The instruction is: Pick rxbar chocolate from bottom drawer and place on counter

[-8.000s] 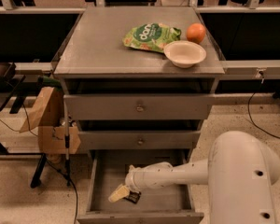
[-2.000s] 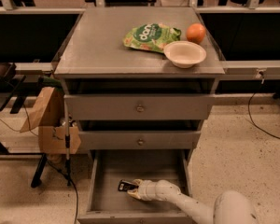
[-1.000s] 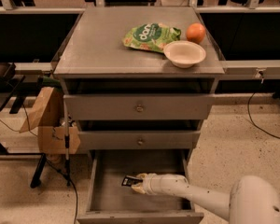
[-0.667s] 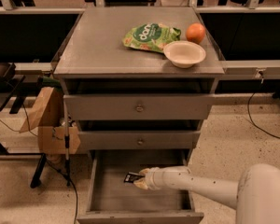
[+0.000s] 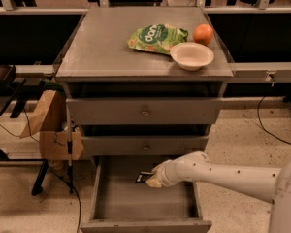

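Note:
The bottom drawer [image 5: 117, 202] is pulled open below two closed drawers with round knobs. My white arm reaches in from the right, and my gripper [image 5: 152, 179] is above the drawer's back part. It is shut on the rxbar chocolate [image 5: 142, 177], a small dark bar that sticks out to the left of the fingers and hangs clear of the drawer floor. The counter [image 5: 106, 47] is the grey cabinet top above.
On the counter lie a green snack bag [image 5: 156, 37], an orange [image 5: 203, 33] and a white bowl [image 5: 192, 55], all on its right half. A brown paper bag and cardboard box [image 5: 49, 125] stand left of the cabinet, with cables on the floor.
My gripper closed on the dark bar in the drawer and has lifted it up and back toward the drawer's rear, and the arm has risen.

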Controlling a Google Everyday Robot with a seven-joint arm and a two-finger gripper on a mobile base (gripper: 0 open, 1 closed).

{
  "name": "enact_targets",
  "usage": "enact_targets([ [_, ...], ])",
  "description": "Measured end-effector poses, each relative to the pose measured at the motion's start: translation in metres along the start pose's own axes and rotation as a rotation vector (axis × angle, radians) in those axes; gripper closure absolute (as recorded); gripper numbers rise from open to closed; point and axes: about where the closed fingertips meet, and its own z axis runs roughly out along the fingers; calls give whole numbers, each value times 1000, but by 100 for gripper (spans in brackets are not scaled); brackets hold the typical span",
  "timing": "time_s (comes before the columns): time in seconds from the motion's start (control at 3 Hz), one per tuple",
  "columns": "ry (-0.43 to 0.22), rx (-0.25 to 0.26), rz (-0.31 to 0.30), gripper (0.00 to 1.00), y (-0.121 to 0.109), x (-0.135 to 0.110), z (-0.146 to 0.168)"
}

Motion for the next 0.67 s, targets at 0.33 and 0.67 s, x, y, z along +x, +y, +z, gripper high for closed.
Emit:
enact_targets([
  [0.33, 70, 38, 4, 100, 1, -28, -67],
  [0.67, 125, 108, 20, 100, -5, -65, -139],
])
